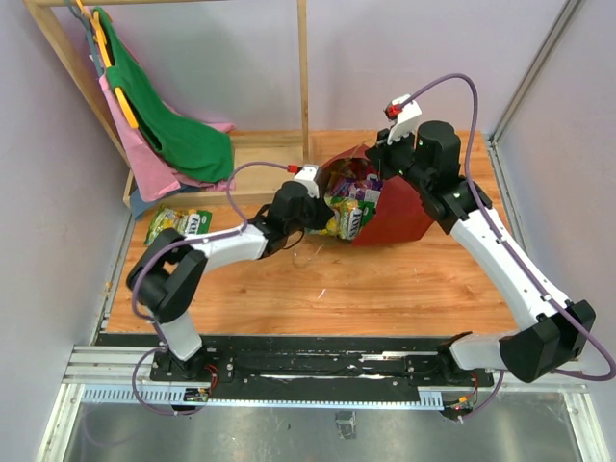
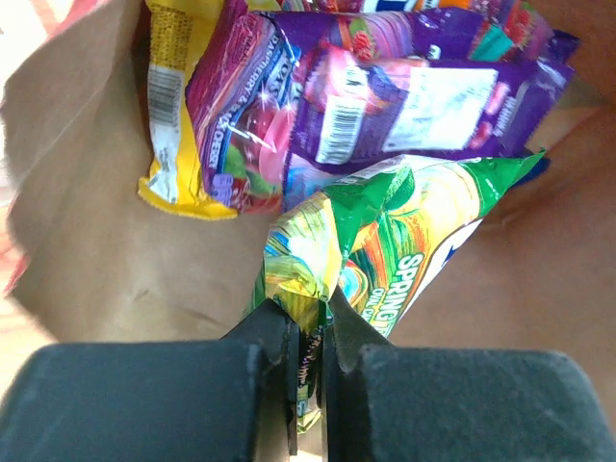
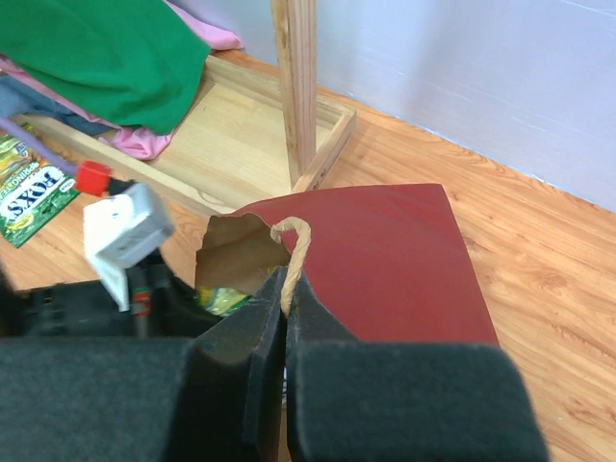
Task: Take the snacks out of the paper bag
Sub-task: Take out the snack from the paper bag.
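While its jaws pinch, left gripper (image 2: 308,332): pressed together on the green packet (image 2: 414,231) by its near edge;
Right gripper (image 3: 287,300): clamped on the loop handle (image 3: 294,236); anchor the bag with it;
Paper bag (image 1: 399,207): at 12 o'clock on the table (image 1: 404,289), mouth facing 9;
Pull: slowly toward 8 o'clock, clear of the purple packets (image 2: 385,96)

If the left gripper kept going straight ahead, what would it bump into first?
The left gripper is pinching the green packet, so that gets pushed first. Right behind lie the purple packets inside the paper bag; depth is hard to judge.
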Robot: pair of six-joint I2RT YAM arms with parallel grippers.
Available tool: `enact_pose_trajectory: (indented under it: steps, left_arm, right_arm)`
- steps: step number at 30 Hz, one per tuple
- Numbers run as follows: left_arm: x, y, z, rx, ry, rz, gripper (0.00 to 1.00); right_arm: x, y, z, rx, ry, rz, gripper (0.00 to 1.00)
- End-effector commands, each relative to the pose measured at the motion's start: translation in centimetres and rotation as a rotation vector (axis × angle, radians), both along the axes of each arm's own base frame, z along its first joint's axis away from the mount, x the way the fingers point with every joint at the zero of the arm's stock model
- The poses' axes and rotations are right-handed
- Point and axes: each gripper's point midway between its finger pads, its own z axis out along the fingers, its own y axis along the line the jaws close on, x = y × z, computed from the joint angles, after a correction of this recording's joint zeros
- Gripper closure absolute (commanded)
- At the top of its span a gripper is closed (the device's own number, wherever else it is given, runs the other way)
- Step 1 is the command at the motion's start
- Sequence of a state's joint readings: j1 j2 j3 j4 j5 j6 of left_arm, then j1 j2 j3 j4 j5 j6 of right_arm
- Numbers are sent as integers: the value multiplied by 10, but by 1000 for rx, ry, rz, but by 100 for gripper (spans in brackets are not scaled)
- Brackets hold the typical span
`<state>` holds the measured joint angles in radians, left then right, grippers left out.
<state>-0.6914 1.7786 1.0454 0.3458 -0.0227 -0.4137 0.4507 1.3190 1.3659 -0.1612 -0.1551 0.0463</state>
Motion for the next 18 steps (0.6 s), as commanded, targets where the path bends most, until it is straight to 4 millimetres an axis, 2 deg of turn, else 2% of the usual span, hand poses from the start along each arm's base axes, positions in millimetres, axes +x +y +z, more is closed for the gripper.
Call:
enact_pose_trajectory:
  steps: [1,12,14,16,18]
  left_arm:
    - [-20,17,34,-6,-85,-12,100]
    - [-65,71,105,-57,-175,58,99]
    - [-75,86,110,-61,-165,94,99]
    - [-83,108,102,-46,-125,176,99]
    - [-92,140,86,-21,-59,315,99]
  right_arm:
    - [-3,2,30,35,-82,30,99]
    - [-3,10,31,59,-63,61,99]
    - [-3,10,32,60,-65,62,99]
    - [-4,10,31,60,-61,62,99]
    - [-4,10,32,62,-60,66,99]
